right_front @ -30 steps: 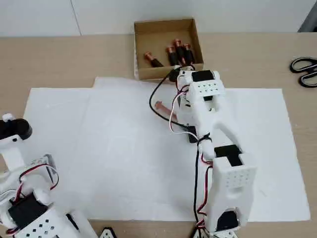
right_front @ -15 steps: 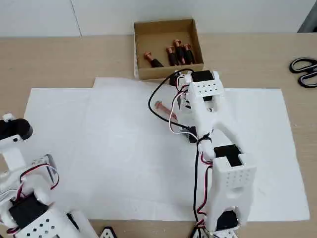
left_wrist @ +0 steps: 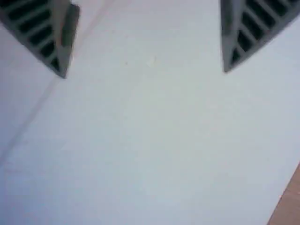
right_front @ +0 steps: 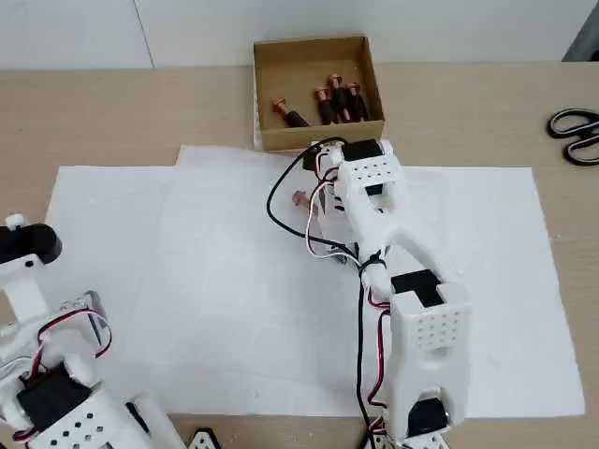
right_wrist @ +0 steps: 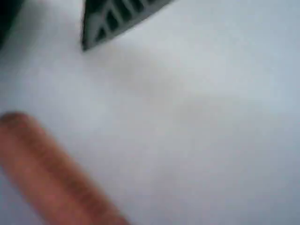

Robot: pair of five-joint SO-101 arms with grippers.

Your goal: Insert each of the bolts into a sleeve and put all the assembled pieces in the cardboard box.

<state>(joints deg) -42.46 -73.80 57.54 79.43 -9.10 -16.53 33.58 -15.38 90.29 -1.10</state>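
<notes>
A lone copper bolt (right_front: 299, 198) lies on the white paper, just in front of the cardboard box (right_front: 265, 89). The box holds several assembled pieces (right_front: 329, 103), copper heads in black sleeves. My right arm (right_front: 370, 173) hangs over the paper just right of the bolt, its wrist covering its fingers from above. Up close, the right gripper (right_wrist: 44, 40) is open just above the paper, with the bolt (right_wrist: 47, 178) lying a short way off and nothing between the fingers. My left gripper (left_wrist: 145, 68) is open over bare paper, folded back at the near left corner (right_front: 47, 393).
The white paper sheet (right_front: 187, 281) covers most of the table. Black scissors (right_front: 576, 136) lie on the bare wood at the far right. Black and red cables loop off the right wrist (right_front: 285, 210) beside the bolt.
My right arm has drawn back from the box's front edge and swung left, closer to the loose bolt. The bolt and the left arm have stayed put.
</notes>
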